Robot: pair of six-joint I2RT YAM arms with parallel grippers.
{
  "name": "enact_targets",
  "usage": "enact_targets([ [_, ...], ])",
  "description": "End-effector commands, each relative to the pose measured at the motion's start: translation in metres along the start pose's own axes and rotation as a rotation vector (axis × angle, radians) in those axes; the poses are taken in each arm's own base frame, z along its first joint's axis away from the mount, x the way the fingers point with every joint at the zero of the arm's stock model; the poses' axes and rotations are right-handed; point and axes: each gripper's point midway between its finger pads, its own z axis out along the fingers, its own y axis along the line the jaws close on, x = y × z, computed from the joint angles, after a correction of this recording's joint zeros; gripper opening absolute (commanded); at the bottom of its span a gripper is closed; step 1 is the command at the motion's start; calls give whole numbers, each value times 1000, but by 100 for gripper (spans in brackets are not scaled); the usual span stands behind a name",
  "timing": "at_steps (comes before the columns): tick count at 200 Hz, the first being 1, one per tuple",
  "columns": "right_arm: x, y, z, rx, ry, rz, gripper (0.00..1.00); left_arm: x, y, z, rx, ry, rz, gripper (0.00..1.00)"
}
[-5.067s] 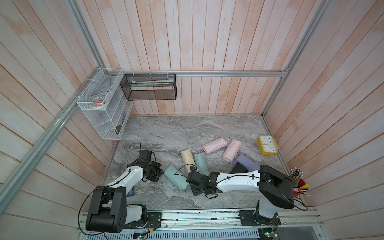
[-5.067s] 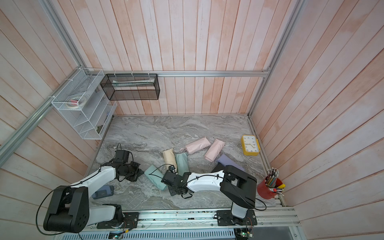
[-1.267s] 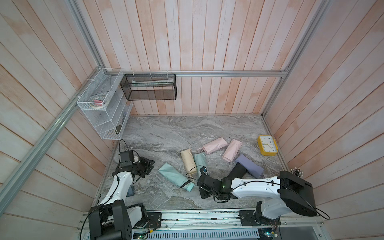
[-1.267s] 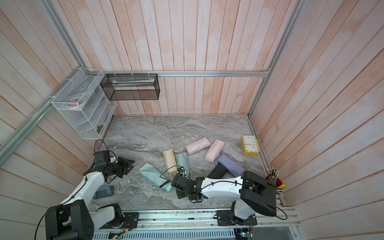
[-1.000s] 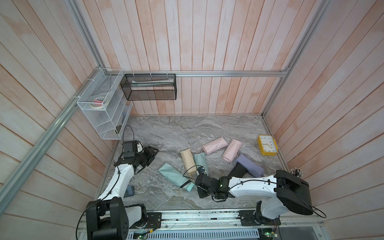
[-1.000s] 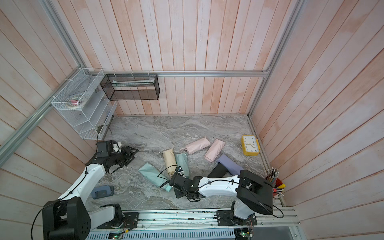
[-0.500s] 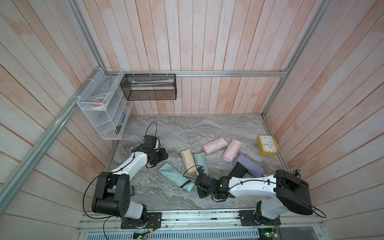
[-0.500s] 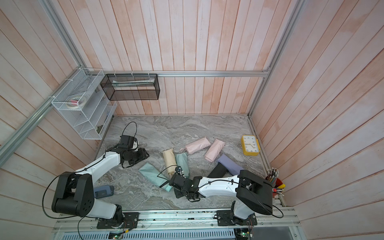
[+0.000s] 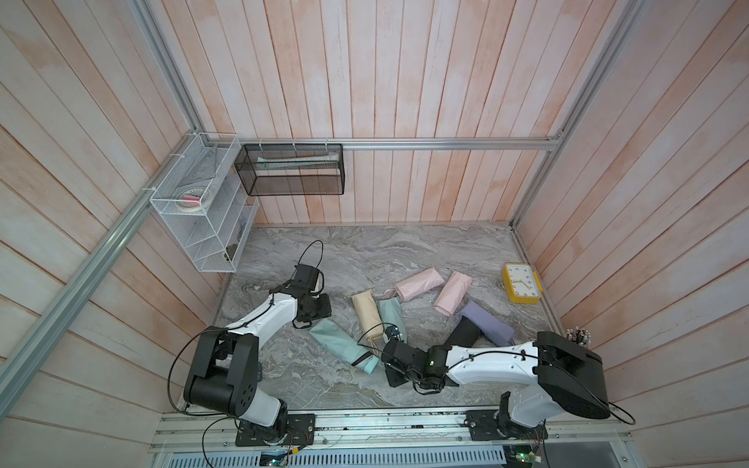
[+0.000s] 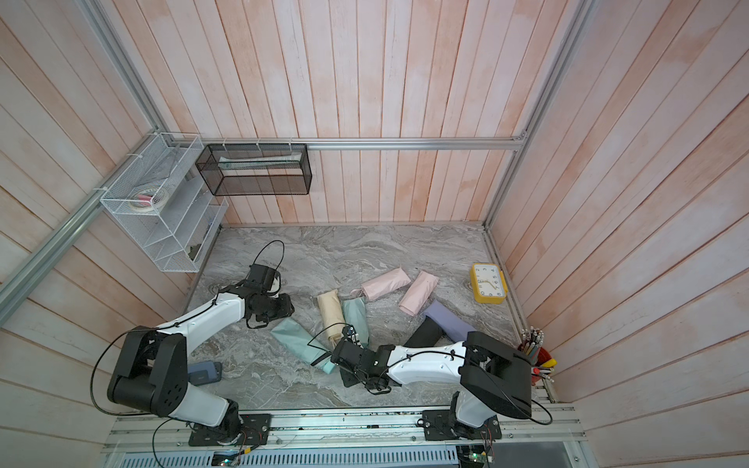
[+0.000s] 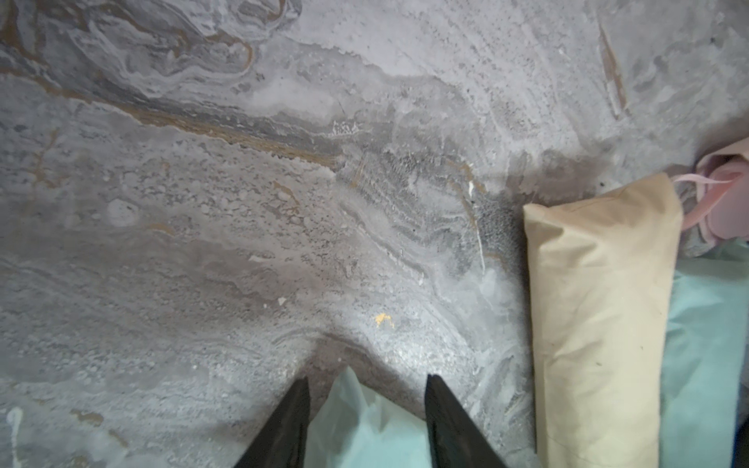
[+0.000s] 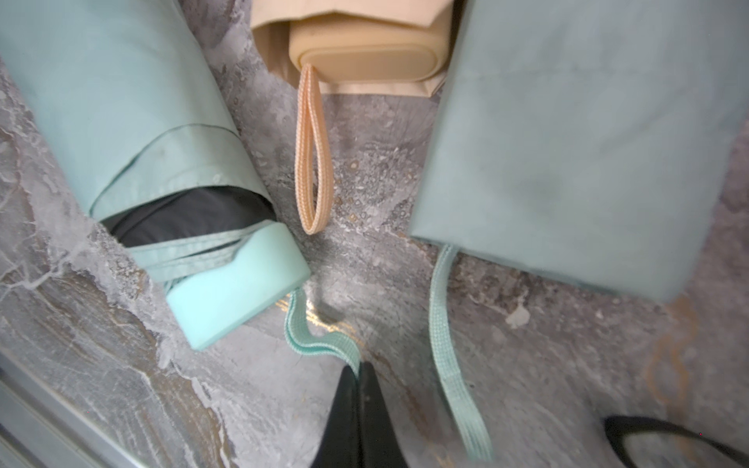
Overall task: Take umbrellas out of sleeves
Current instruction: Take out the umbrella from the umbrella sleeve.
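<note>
**Right gripper pinches the mint cord, left straddles the sleeve's closed end**

We see the right gripper (image 12: 360,364) with its jaws pressed together on the mint wrist cord (image 12: 320,348). The cord runs slack and wavy back to the mint umbrella (image 12: 239,283). The umbrella's stubby handle pokes out of the open mouth of the mint sleeve (image 9: 338,340), with dark lining showing just inside the hem.

In both top views this sleeve lies diagonally on the marble table (image 9: 364,251), left of the other sleeves. Its mouth is at the near-right end and its closed end points far-left.

The left gripper (image 11: 367,379) sits at that closed end. Its jaws stand moderately apart with the sleeve's corner between them. At the tips we see a gap on either side of the fabric. Lower down the wrist view cuts off, so we cannot tell whether the fingers (image 11: 446,421) touch the cloth.

Just right of the mint sleeve lies the cream-yellow sleeve (image 9: 367,312), its handle and looped cord at the near end. Touching its right side is a second mint sleeve (image 9: 391,320). Farther right are two pink sleeves (image 9: 417,283), a lavender sleeve (image 9: 486,322) and a black sleeve (image 9: 464,334) partly under the right arm. A yellow clock (image 9: 521,283) rests by the right wall
</note>
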Motion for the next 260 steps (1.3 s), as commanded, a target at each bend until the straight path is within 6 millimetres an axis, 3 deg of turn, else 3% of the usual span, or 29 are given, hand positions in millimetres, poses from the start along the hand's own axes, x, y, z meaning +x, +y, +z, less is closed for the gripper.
enact_targets([
  [1, 3, -2, 0, -4, 3, 5, 0, 4, 3, 3, -25, 11, 24, 47],
  [61, 3, 1, 1, -12, 8, 8, 0, 10, 1, 8, -36, 30, 32, 47],
  [81, 3, 1, 1, -11, 9, 7, 0, 13, 1, 10, -42, 40, 38, 40],
  [105, 3, 2, 1, -11, 9, 3, 0, 15, 2, 11, -60, 52, 43, 38],
  [147, 3, 2, 2, -12, 10, 5, 0, 19, -2, 15, -49, 73, 53, 23],
  [190, 1, 1, 0, -7, 5, 2, 0, 16, -5, 8, -35, 53, 54, 0],
  [260, 0, 1, -4, -4, 2, 4, 0, 3, -7, -2, -30, 13, 57, 0],
])
